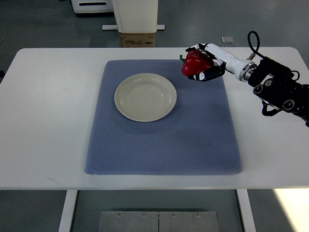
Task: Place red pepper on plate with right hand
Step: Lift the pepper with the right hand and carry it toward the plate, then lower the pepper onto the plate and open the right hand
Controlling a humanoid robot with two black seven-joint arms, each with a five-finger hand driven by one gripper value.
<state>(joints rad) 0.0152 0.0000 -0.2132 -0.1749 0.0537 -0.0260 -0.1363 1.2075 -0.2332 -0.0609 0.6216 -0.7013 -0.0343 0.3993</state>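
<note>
A red pepper (192, 63) with a green stem is held in my right hand (204, 62), whose fingers wrap around it from the right. The pepper is above the far right part of the blue mat (164, 145), to the right of the plate. The cream round plate (145, 96) lies on the mat, left of centre, and has nothing on it. My right arm comes in from the right edge over the white table (43, 121). The left arm is out of view.
The mat covers the middle of the white table. Beyond the far table edge stand a white bin (135, 14) on a cardboard box (138, 39) and a small grey object (228, 40) on the floor.
</note>
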